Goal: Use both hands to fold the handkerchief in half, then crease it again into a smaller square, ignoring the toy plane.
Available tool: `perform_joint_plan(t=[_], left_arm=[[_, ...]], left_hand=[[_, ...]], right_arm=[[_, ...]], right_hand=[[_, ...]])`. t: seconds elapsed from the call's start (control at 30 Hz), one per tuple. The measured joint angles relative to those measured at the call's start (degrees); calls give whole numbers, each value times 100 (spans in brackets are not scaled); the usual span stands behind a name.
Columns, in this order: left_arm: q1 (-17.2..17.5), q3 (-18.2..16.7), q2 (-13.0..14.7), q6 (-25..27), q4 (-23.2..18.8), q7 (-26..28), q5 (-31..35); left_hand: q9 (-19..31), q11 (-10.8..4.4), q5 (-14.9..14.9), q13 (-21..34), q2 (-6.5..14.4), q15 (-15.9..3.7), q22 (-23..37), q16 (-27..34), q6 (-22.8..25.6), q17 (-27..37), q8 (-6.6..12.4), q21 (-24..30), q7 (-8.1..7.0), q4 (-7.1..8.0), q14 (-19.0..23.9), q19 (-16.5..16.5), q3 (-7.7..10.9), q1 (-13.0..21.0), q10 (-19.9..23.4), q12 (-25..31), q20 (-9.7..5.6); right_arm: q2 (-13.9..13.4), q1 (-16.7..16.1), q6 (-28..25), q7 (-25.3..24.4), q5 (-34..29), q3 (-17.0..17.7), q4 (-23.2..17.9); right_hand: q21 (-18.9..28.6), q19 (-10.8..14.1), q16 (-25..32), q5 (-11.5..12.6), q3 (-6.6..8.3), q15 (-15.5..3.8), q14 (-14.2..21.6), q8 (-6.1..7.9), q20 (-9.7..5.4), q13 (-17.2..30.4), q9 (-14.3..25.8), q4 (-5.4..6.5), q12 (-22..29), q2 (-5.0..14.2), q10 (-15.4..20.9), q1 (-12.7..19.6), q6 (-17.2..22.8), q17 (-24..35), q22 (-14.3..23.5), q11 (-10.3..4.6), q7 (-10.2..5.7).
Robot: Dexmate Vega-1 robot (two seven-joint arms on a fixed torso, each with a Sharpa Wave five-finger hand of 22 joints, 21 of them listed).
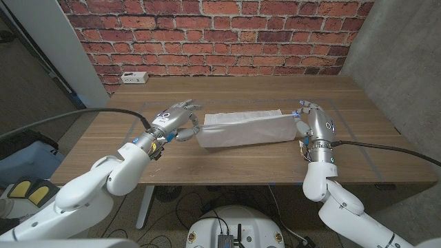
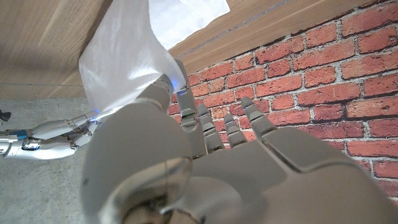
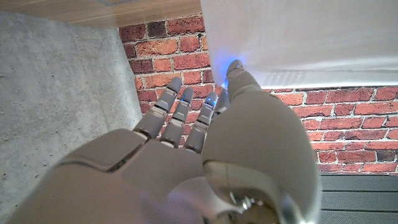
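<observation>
1. Left robot hand [image 1: 173, 119] pinches the handkerchief's [image 1: 242, 129] left end; right robot hand [image 1: 308, 117] pinches its right end.
2. The white handkerchief stretches between them above the desk [image 1: 227, 169], folded into a long band.

White power strip [image 1: 134, 77] at table's [image 1: 227, 165] far edge.

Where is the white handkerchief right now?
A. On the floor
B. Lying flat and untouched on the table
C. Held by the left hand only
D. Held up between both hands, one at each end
D: the left hand and right hand each hold one end of the handkerchief, stretched above the table.
</observation>
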Motion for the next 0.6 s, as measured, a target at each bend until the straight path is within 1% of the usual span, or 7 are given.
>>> perform_joint_plan(t=[0.33,0.4,0.43,0.47,0.5,0.57,0.6], left_arm=[[-633,439,-73,302,234,-112,168],[-633,439,-73,360,234,-112,218],[-796,560,-87,389,298,-112,247],[-796,560,-87,424,298,-112,281],[-949,688,-104,441,363,-110,300],[-949,688,-104,509,363,-90,374],[-1172,857,-137,524,470,-87,388]], left_hand=[[-53,-13,-1,0,0,-16,0,0,-16,0,-49,0,-65,15,16,0,-16,0,49,0,0],[-54,-13,-1,0,0,-16,0,0,-26,0,-56,0,-75,24,16,0,-24,-1,49,0,0],[-60,-13,-1,0,0,-16,0,0,-47,0,-82,0,-97,24,16,0,-24,-1,49,0,0],[-74,-13,-1,0,-1,-16,0,0,-67,0,-97,0,-117,24,16,0,-24,-1,49,0,0],[-80,-13,-1,0,-1,-28,0,0,-90,0,-109,0,-139,28,28,2,-29,-1,49,0,2],[-80,-13,-23,10,-1,-46,0,0,-144,0,-148,0,-193,56,47,22,-56,-1,49,0,21],[-89,-13,-34,15,1,-46,-1,0,-181,0,-166,0,-230,64,47,21,-64,-3,48,0,22]], right_arm=[[-13,376,137,161,149,-25,323],[-12,452,137,161,149,-30,401],[-10,487,172,188,187,-33,433],[-5,543,172,188,187,-39,485],[-3,561,210,205,224,-41,502],[10,659,210,205,224,-53,615],[12,685,265,228,283,-57,641]], right_hand=[[0,0,0,-18,6,0,0,0,0,0,6,8,0,-1,0,-1,0,2,0,0,0],[0,0,0,-18,6,0,0,0,0,0,6,8,0,-1,0,-1,0,1,-9,0,0],[0,0,0,-18,6,0,0,0,0,0,7,8,0,-1,0,-1,0,1,-12,0,0],[0,0,0,-18,6,0,0,0,0,0,7,8,0,-1,0,-1,0,1,-13,0,0],[0,0,0,-18,6,0,0,0,0,0,6,8,0,-1,0,-1,0,1,-13,0,0],[0,0,0,-19,6,0,0,0,0,0,6,8,0,-1,0,-1,0,1,-12,0,0],[0,0,0,-19,6,0,0,0,0,0,6,8,0,-1,0,-1,0,1,-12,0,0]])
